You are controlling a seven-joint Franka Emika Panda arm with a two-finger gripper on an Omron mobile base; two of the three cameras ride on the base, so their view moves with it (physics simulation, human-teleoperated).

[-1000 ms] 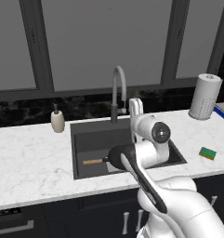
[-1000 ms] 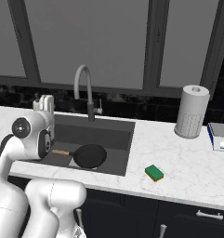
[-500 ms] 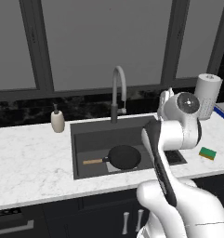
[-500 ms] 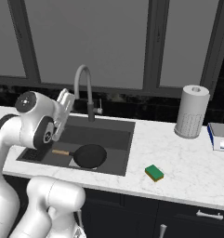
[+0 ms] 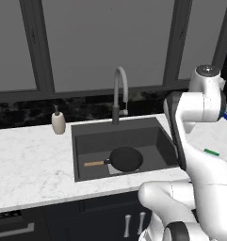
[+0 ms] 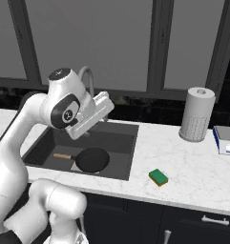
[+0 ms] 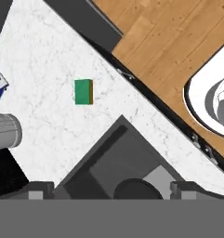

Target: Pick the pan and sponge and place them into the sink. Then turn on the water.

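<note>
The gripper [image 7: 111, 188] was pictured with its jaws spread wide and nothing held between them, the two dark fingertips [image 7: 39, 189] seen at the bottom of the hand view above the near corner of the sink [image 7: 104, 158]. The hand was held high over the basin, as the right base view showed. The pan [image 6: 91, 159] was already lying on the sink floor, its light wooden handle pointing left toward the basin's end. The sponge [image 7: 83, 91] was left out on the white marble counter [image 7: 48, 60], well apart from the sink and to its right, near the front edge; in the hand view it was seen beyond the jaws and a little to the left, its long side running roughly up the picture. The next move was judged to be a swing out over the counter to the right and a descent on the sponge, the fingers set across its short side. No water was seen at the faucet [image 5: 119, 92]; a paper towel roll [image 6: 197, 114] stood at the back.
</note>
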